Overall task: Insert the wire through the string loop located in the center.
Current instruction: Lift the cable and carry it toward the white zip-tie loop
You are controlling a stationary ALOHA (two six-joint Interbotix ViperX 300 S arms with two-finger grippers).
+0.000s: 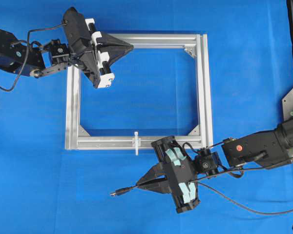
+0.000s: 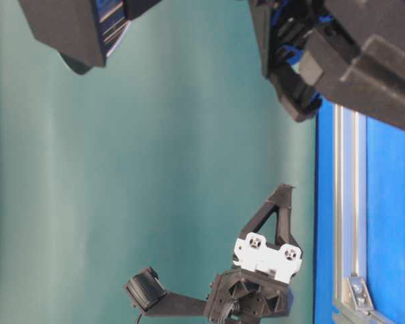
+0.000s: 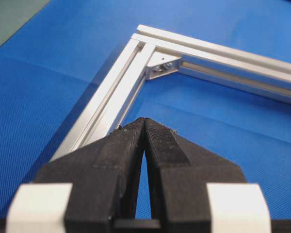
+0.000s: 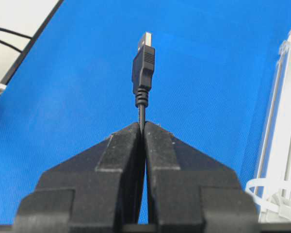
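Note:
My right gripper (image 1: 139, 185) is shut on the wire (image 1: 128, 189) just behind its plug. The plug tip (image 1: 116, 193) sticks out to the left, just below the silver frame's near bar (image 1: 102, 142). In the right wrist view the plug (image 4: 143, 63) stands straight out past the closed gripper (image 4: 143, 125). The string loop (image 1: 136, 143) is a small white loop on the middle of the near bar, up and right of the plug; it also shows in the right wrist view (image 4: 271, 191). My left gripper (image 1: 132, 47) is shut and empty over the far bar (image 3: 111, 104).
The rest of the wire (image 1: 244, 208) trails right across the blue mat on the near side of my right arm. The frame's right bar (image 1: 203, 87) and corner brackets (image 3: 161, 65) lie between the arms. In the table-level view the left gripper (image 2: 283, 192) hovers beside the frame (image 2: 344, 202).

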